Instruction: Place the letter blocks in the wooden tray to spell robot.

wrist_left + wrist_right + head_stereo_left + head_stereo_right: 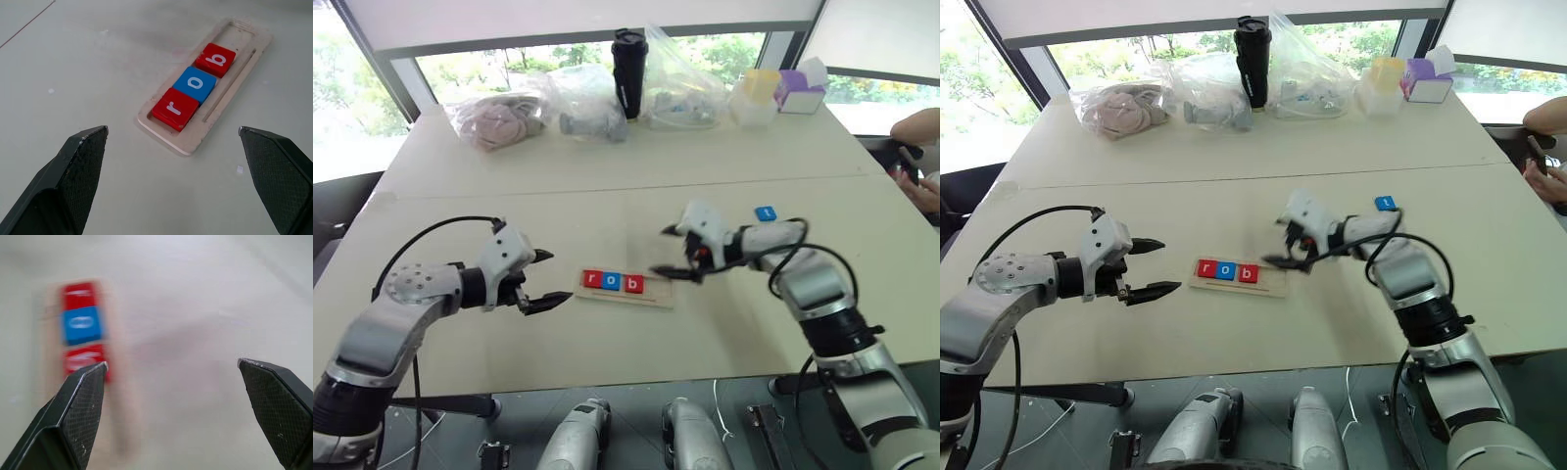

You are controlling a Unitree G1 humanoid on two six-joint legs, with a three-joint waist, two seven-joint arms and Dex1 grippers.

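Nearest the camera, the left pincer (540, 282) hangs above the worktop (607, 186) close to its near edge, fingers spread wide and holding nothing, aimed along the wooden tray (625, 289). That tray lies flat, its long axis running parallel to the near edge. Three letter blocks sit in it, packed touching from its left end: the red r (592, 280), the blue o (612, 282) and the red b (632, 284). The right end of the tray is bare, with room for about one more tile.

Over that bare end hovers the right pincer (673, 251), likewise released, its fingers wide apart with nothing between them.

The blue t block (765, 212) lies loose on the worktop, towards the right edge and farther from the near edge than the tray. It sits just beside the right forearm, behind the pincer's tips, not in front of them. A second o tile I cannot find; it may be hidden by the arm.

By my judgement, the coming move turns on this: the loose tile lies on the right arm's side, well apart from the left pincer, so the right arm is the nearer one. It would have to draw back and swing outward toward the right edge to reach it, since the tips point at the tray and away from the tile.
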